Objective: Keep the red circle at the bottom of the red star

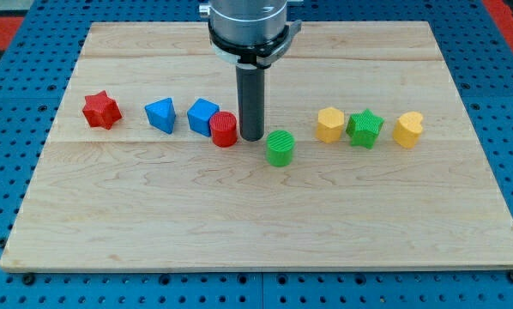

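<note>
Landmark: the red circle, on the counter; every place below is read from it.
My tip: just beside the circle on the view's right, touching or nearly so; that side suits a push toward the view's left, where the star sits.
Hand: none fitted — only a bare rod, so nothing is grasped and no open or clenched state exists to report.
Red star: well apart toward the view's left, slightly higher; the circle is not yet below it.
In the way: blue cube touching the circle's left; a blue triangular block beyond — I judge a straight shove would drag both along.
Green cylinder: near, to the lower right.
</note>
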You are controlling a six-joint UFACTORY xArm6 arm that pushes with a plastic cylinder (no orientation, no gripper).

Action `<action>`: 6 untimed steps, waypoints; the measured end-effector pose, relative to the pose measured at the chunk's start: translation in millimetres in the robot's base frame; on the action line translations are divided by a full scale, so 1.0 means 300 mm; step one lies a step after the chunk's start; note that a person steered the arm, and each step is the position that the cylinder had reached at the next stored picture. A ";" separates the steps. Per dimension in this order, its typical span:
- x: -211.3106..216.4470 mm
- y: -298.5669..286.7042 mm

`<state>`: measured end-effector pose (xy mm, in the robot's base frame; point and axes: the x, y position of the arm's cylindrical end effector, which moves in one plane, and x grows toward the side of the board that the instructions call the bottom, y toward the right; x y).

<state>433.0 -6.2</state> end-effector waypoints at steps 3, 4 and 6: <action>0.024 -0.402; 0.027 -0.498; 0.123 -0.528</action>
